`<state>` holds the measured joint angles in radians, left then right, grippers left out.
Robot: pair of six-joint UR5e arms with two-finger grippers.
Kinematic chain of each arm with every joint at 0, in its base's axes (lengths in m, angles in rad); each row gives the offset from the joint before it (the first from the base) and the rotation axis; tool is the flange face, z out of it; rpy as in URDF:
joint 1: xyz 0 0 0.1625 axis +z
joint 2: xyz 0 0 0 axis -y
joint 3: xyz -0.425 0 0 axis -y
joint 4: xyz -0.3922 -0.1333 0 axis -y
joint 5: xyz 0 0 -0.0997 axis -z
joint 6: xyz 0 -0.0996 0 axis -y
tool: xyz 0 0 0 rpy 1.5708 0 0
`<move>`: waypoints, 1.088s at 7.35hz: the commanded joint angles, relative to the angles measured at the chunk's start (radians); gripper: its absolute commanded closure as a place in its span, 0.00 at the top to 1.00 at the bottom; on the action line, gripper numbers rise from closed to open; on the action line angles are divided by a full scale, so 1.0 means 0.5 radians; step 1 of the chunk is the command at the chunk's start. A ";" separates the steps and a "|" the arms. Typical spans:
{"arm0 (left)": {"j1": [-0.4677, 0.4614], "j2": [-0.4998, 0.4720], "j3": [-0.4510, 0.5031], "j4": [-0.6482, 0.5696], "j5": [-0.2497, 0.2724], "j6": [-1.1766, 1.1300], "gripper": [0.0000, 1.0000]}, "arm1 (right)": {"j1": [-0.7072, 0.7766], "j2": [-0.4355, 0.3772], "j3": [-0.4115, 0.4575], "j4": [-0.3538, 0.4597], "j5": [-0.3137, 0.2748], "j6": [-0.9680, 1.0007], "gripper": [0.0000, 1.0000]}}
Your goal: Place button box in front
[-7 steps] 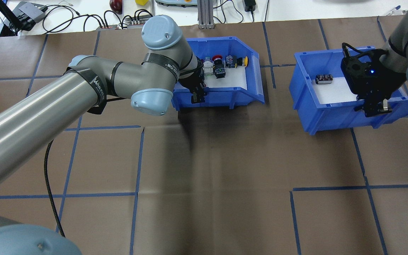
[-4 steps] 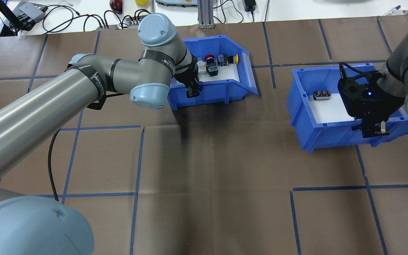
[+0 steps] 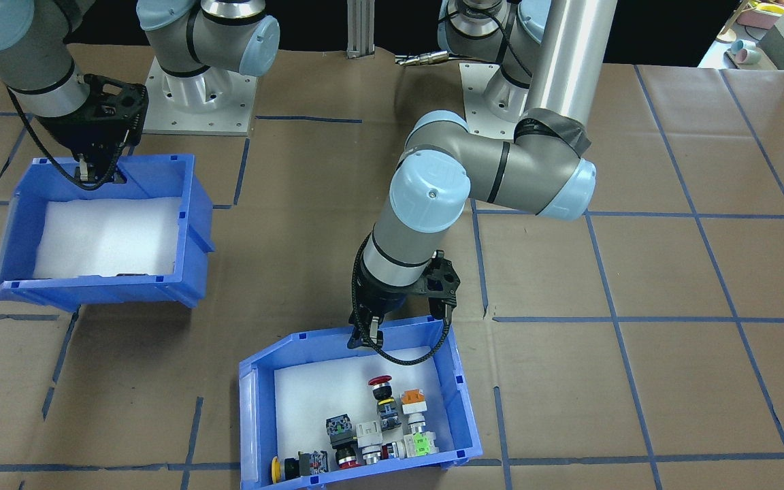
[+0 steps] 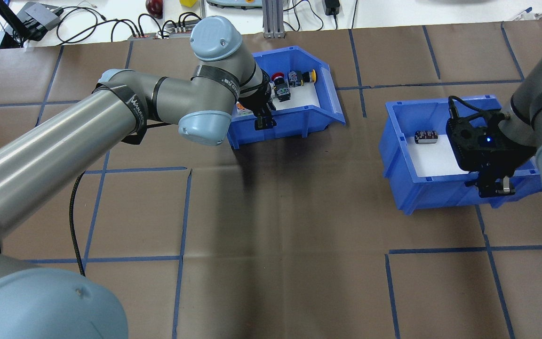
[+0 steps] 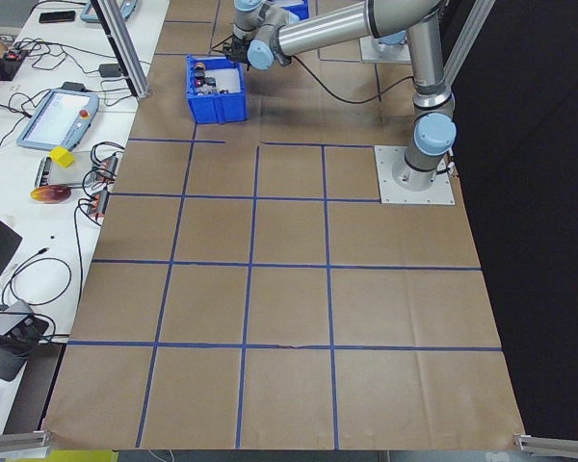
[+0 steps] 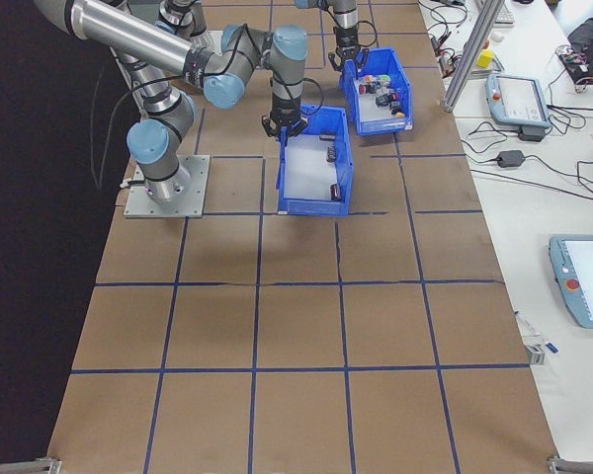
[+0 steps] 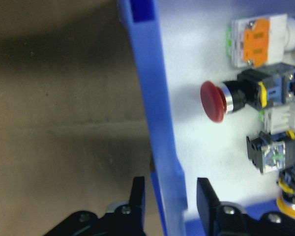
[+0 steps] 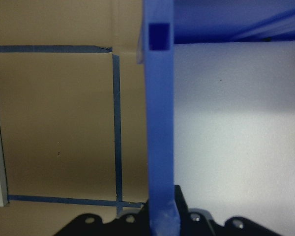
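Note:
The button box (image 4: 299,123) (image 3: 463,401) (image 5: 217,106) (image 6: 403,84) stands at the table's far side from the robot, with a red mushroom button (image 7: 214,101) (image 3: 380,381) and other coloured buttons on its white foam. My left gripper (image 4: 265,123) (image 3: 365,337) (image 7: 169,196) straddles the box's robot-side wall (image 7: 160,123). It is open, with a narrow gap beside each finger. My right gripper (image 4: 494,186) (image 3: 96,173) (image 8: 163,211) is shut on the wall of a second blue bin (image 4: 435,190) (image 3: 92,289) (image 6: 311,207).
The second bin holds a small black-and-silver part (image 4: 426,136) and seems raised off the paper. Cables, a power strip and an aluminium post (image 4: 273,19) line the far edge. The arms' base plates (image 3: 198,102) sit on the robot's side. Blue tape squares cover the brown paper.
The button box sank lower and went slightly farther from the robot, then a little to the right. The right gripper brought the second bin closer to the robot.

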<state>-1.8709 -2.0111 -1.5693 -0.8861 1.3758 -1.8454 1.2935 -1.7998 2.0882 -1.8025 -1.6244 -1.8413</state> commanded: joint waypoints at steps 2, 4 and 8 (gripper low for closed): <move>0.002 0.407 0.174 -0.857 0.061 0.723 0.62 | 0.136 -0.131 0.134 0.000 0.000 0.145 0.09; 0.036 0.658 0.203 -1.217 0.431 1.615 0.78 | 0.424 -0.165 0.174 -0.003 -0.003 0.414 0.09; 0.140 0.917 0.138 -1.599 0.430 2.450 1.00 | 0.992 -0.149 0.186 -0.089 -0.003 1.006 0.10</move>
<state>-1.8183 -1.5745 -1.4925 -1.6450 1.5891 -0.7167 1.7013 -1.8761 2.1771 -1.8371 -1.6260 -1.4220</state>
